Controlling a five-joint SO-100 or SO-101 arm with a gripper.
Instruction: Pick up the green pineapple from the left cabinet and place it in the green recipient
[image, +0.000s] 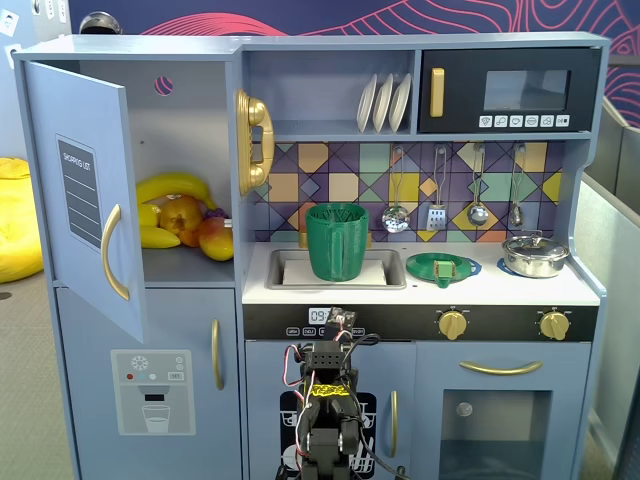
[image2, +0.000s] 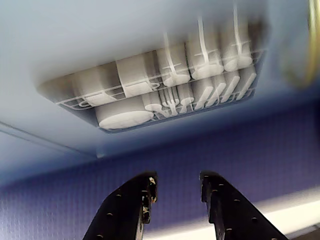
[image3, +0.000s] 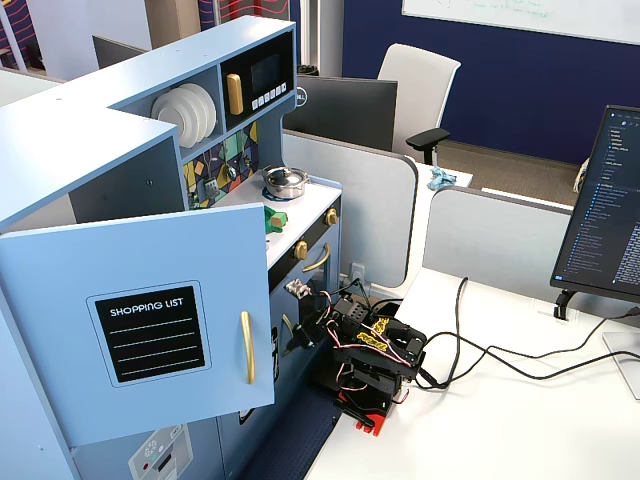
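In a fixed view, the white counter (image: 590, 290), above the tool (image: 335, 318), carries a green plate (image: 443, 268) and a silver pot (image: 534, 256), right of a sink (image: 385, 268) holding the green recipient (image: 338, 241).

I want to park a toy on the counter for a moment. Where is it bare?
Bare white counter lies between the green plate and the silver pot. The sink is mostly filled by the green recipient. The cabinet shelf is crowded with fruit.
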